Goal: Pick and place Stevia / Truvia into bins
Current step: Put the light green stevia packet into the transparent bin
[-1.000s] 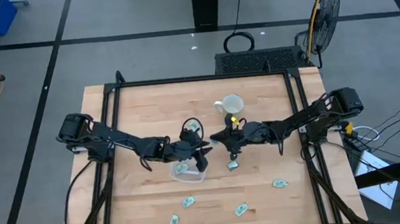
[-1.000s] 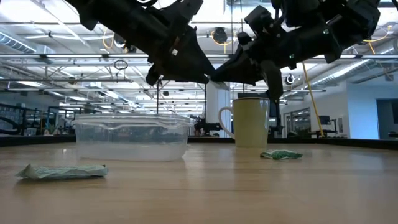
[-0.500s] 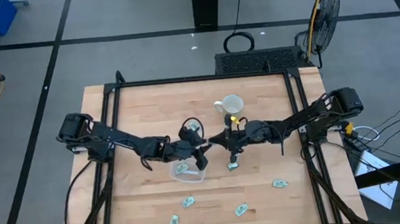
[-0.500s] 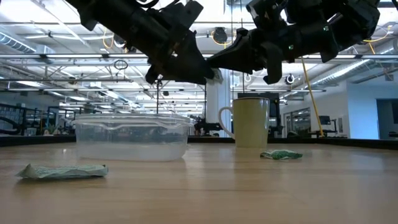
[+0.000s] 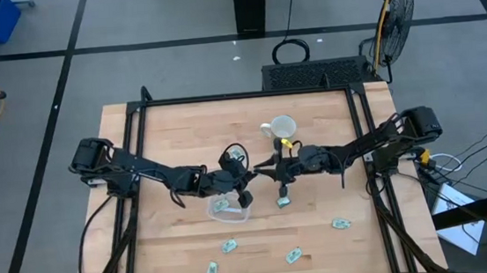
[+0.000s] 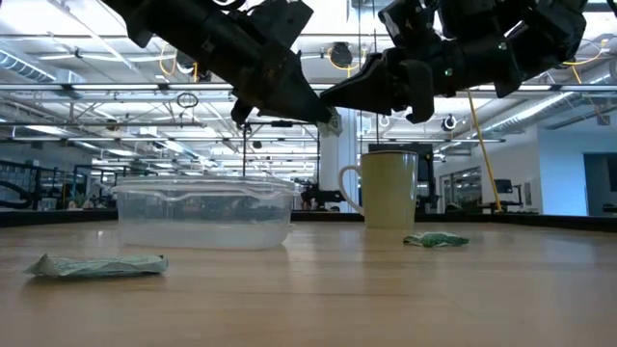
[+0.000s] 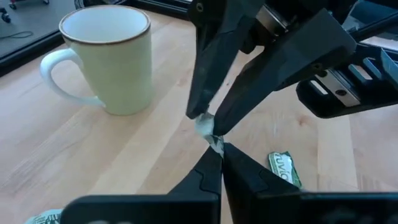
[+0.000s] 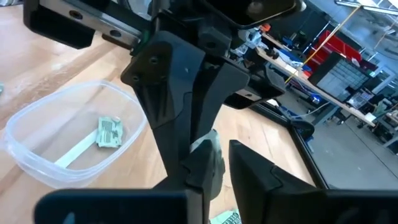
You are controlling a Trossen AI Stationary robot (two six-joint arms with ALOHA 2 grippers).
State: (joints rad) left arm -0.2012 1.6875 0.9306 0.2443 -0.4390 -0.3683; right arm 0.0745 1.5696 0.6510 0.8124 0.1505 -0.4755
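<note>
My two grippers meet in mid-air above the table's middle, just right of the clear bin (image 5: pixel 229 207) (image 6: pixel 204 212). My left gripper (image 5: pixel 254 178) (image 7: pixel 217 154) is shut on one pale green and white Stevia packet (image 7: pixel 209 132) (image 8: pixel 209 152), and my right gripper is letting go of it. One packet (image 5: pixel 221 206) (image 8: pixel 109 132) lies flat in the bin. Several more lie flat on the table: one (image 5: pixel 283 202) (image 7: pixel 285 168) under the right gripper and others (image 5: pixel 228 245) (image 5: pixel 341 223) towards the near edge. My left gripper pinches the packet's lower end (image 7: pixel 215 144) between its two fingertips, coming level from the table's left. The packet is lifted clear of the table. My right gripper is opening at the same packet's other end (image 7: pixel 203 123), coming from the table's right. The packet spans the short gap between the two grippers.
A white mug (image 5: pixel 282 127) (image 6: pixel 390 188) (image 7: pixel 112 56) stands upright just beyond the grippers, towards the far edge. Loose packets (image 5: pixel 211 270) (image 5: pixel 294 256) lie near the near edge, and two show in the low view (image 6: pixel 96 265) (image 6: pixel 436 240). A black frame edges the table.
My right gripper has risen and moved a little towards the table's left, bringing its fingertips up against the left gripper's. The packet now sits between both grippers' tips. My left gripper has stayed roughly in place over the bin's right side.
</note>
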